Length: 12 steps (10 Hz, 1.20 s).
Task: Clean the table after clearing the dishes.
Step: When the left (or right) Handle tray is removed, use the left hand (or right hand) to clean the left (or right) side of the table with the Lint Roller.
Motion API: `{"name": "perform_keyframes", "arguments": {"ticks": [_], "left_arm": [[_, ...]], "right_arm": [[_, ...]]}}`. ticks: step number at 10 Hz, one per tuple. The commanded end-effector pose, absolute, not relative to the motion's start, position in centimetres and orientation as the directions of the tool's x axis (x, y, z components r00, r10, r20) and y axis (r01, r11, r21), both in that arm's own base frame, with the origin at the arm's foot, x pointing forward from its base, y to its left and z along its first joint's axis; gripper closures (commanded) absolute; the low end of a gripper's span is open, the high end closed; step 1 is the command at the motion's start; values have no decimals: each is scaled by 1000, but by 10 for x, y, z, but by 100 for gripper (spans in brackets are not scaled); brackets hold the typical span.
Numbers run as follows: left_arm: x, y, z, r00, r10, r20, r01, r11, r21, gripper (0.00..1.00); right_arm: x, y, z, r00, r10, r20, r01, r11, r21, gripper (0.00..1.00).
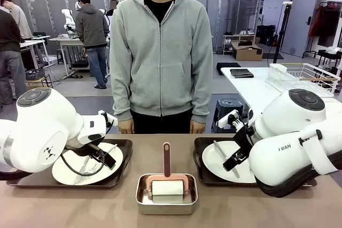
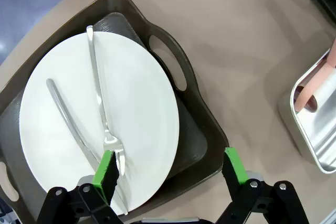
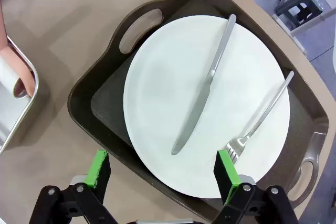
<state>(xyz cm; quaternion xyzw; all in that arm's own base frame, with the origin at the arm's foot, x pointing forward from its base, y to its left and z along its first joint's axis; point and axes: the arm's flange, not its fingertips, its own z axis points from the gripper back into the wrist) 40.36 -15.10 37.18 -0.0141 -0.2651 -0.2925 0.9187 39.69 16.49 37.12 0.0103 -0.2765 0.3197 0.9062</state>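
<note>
Dishes (image 1: 67, 174) down on the desk (image 1: 230, 212), one set under each arm, steel pan (image 1: 140, 198) between them. Left gripper (image 2: 169, 163): spread wide, nothing held, hanging over the near long side of the left tray (image 2: 207, 124). Straddles that rim, one green pad above the left plate (image 2: 142, 103) by the tines of the left fork (image 2: 98, 93), the other out past the tray corner over bare desk. Right gripper (image 3: 163, 166): mirror picture, wide open and empty, one pad over the edge of the right plate (image 3: 163, 77) near the right fork (image 3: 262, 116), the other just outside the right tray (image 3: 86, 108). Looks like the clearing step, not yet begun, wiping to come after. Key relation: tray long axis slantwise across each wrist view, handle cut-outs at the two ends, well off to either side of the pads. Dropping straight down: long rim between the pads, not a handle. For a handle, probably a slide along the tray first. Loose cutlery on both plates, so worth keeping any lift level.
</note>
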Motion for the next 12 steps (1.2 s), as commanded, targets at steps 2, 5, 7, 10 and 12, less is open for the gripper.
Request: {"name": "perform_keyframes", "arguments": {"ticks": [2, 5, 7, 10, 12], "left_arm": [[403, -151, 372, 688, -530, 495, 545, 828, 129, 0], [403, -151, 372, 688, -530, 495, 545, 828, 129, 0], [403, -151, 372, 688, -530, 495, 545, 828, 129, 0], [403, -151, 372, 688, -531, 495, 546, 828, 130, 0], [431, -149, 402, 693, -512, 508, 544, 834, 98, 0]], "right_arm": [[397, 165, 371, 643, 574, 508, -585, 796, -158, 0], [397, 165, 371, 643, 574, 508, -585, 796, -158, 0], [397, 165, 371, 643, 574, 508, -585, 796, -158, 0], [397, 164, 371, 642, 574, 507, -585, 795, -159, 0], [427, 163, 400, 627, 574, 526, -625, 774, -99, 0]]}}
